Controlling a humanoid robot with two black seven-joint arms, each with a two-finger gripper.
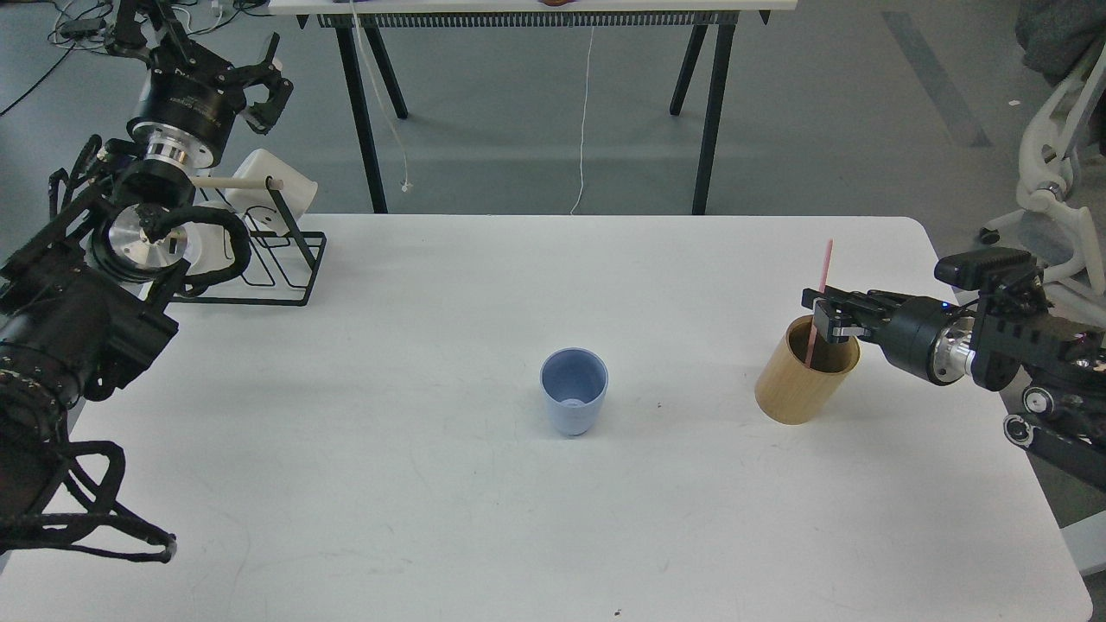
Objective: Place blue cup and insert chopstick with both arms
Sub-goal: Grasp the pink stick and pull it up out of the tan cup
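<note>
Head view, looking forward and down over a white table (432, 518). A pale blue cup (574, 390) stands upright and empty near the table's middle, with nothing touching it. Well apart to its right stands a wider tan cylinder (807, 370), upright. A thin pink chopstick (822, 289) rises out of the cylinder's mouth, tilted a little, its lower end inside. The right gripper (828, 318) reaches in from the right edge at rim height, its fingers closed around the chopstick's middle just above the rim. The left gripper (266, 91) is raised at the far left, away from the table's centre, its fingers spread and holding nothing. Beneath it a black wire rack (294, 259) holds white mugs (281, 194) on a pale wooden dowel (233, 182). The cup looks already placed, so the step in hand appears to be drawing the chopstick out of the cylinder. To do that well, the lift should follow the stick's own slant until the lower tip clears the rim, since a sideways pull could tip the cylinder. The stick should then be carried across to the blue cup and lowered tip first into its opening.
</note>
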